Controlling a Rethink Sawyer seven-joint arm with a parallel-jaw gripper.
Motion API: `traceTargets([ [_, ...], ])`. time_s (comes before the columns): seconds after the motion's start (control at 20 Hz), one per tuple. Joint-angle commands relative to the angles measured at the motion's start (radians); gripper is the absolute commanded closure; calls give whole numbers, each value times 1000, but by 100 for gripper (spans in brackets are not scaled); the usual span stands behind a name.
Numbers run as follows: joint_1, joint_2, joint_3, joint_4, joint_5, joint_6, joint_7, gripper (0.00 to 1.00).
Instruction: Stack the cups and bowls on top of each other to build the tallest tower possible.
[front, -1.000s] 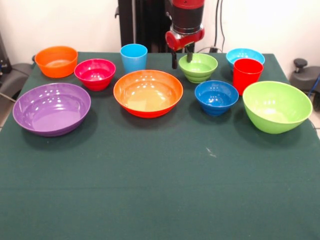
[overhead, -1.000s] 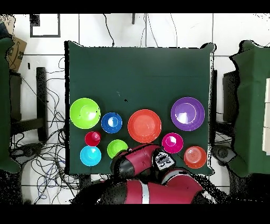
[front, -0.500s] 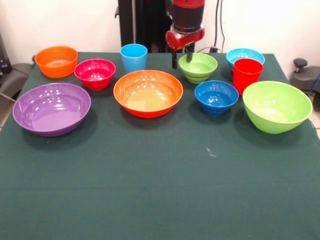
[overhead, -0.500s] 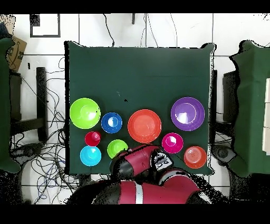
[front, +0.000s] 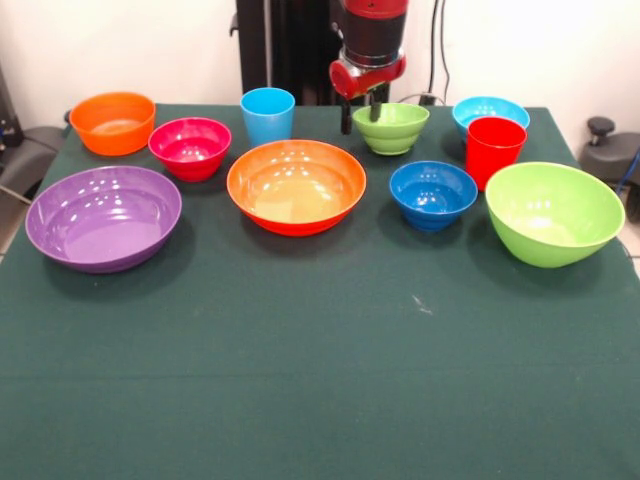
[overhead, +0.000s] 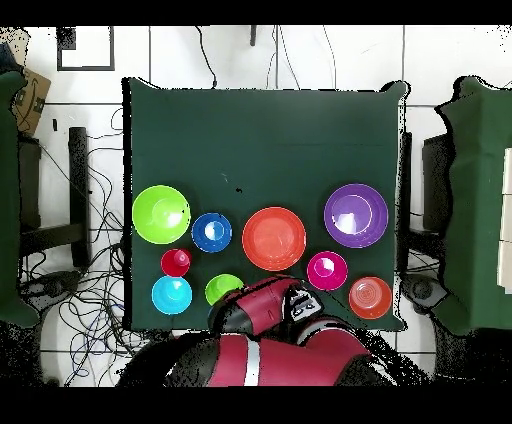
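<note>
At the back of the green-covered counter (front: 320, 380), the claw (front: 360, 115) straddles the rim of the small lime bowl (front: 392, 128), one finger outside the wall and one inside, wide open. That bowl is tipped, unlike its neighbours. The overhead view hides the claw under the red arm (overhead: 265, 305), with the small lime bowl partly showing beside it.

No tower stands yet; every piece lies apart. Along the back row sit the small orange bowl (front: 112, 122), the magenta bowl (front: 190, 146), the light blue cup (front: 267, 114) and the light blue bowl (front: 488, 110). The red cup (front: 494, 150) stands just in front of the light blue bowl. Nearer the front are the purple bowl (front: 103, 216), the large orange bowl (front: 296, 185), the dark blue bowl (front: 433, 194) and the large lime bowl (front: 553, 212), all upright and none nested.
</note>
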Motion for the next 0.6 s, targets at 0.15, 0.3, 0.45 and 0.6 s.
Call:
traceTargets([
  [0.15, 16, 36, 39, -50, 9, -56, 133, 0],
  [0.3, 18, 37, 41, -53, 14, -50, 134, 0],
  [0.45, 21, 41, 37, -54, 11, -56, 134, 0],
  [0.6, 20, 37, 38, -52, 14, -47, 133, 0],
])
